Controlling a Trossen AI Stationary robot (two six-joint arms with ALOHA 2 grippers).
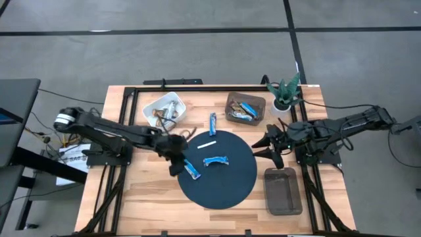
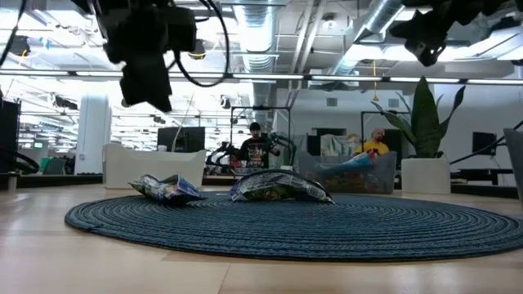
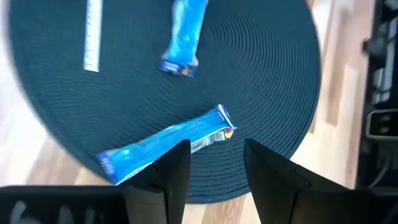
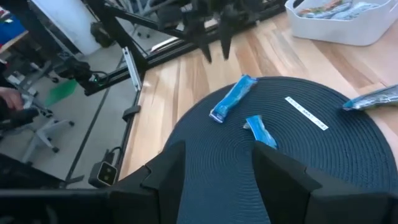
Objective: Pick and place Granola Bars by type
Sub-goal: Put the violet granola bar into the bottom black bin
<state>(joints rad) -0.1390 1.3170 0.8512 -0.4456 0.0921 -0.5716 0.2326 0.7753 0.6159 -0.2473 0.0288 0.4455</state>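
Left hand (image 3: 211,168) released above blue bar (image 3: 165,144), mat's left edge | right hand (image 4: 214,162) released, waiting right | foil light, crinkly, slippery: you pinch mid-length.

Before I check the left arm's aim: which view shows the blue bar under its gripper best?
The left wrist view: the blue bar lies large and unobstructed just ahead of the open left gripper. The high view shows it small at the mat's edge. The low view shows it side-on. The right wrist view shows it farther off.
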